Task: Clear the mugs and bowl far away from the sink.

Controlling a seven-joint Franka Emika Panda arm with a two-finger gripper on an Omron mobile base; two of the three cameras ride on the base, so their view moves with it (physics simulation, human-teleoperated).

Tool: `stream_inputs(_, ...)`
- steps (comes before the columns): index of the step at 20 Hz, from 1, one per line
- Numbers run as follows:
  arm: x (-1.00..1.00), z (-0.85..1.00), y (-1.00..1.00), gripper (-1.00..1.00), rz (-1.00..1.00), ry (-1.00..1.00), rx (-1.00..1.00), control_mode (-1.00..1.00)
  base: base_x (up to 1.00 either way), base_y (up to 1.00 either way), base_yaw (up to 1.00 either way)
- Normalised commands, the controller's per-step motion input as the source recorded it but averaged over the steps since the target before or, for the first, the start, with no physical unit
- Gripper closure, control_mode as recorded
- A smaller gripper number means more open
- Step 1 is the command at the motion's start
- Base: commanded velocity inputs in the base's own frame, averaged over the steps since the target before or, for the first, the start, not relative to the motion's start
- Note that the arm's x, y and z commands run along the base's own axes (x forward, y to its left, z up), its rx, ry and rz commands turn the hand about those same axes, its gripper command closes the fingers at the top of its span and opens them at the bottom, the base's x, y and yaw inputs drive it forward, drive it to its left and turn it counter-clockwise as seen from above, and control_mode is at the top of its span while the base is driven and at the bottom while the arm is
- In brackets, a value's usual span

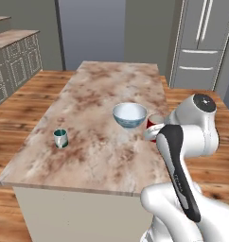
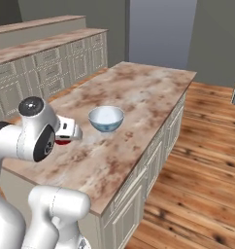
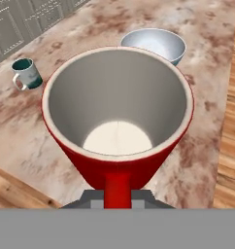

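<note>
The red mug is seen from very close in the hand view, its pale inside open to the camera and its handle pointing down between the fingers. My gripper is shut on that handle. From the left base view the red mug sits by the counter's right edge, just right of the bowl, with my gripper half hidden by the arm. The teal mug stands upright near the left edge. The bowl and teal mug lie beyond the red one. The sink is out of view.
Everything rests on a marble island counter with wooden floor around it. A steel fridge stands at the back right, and grey cabinets run along the far side. My own arm crowds the counter's near right corner.
</note>
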Motion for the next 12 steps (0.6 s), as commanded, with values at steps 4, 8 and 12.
stream_inputs(4, 0.05, -0.35, 0.01, 1.00, 0.00, 0.05, 0.00, -1.00, 0.00, 0.00, 0.00)
stream_inputs(8, 0.12, -0.39, 0.04, 1.00, 0.00, 0.03, 0.00, -1.00, 0.00, 0.00, 0.00)
stream_inputs(12, 0.16, -0.33, 0.30, 1.00, 0.00, 0.00, -0.05, -1.00, 0.00, 0.00, 0.00)
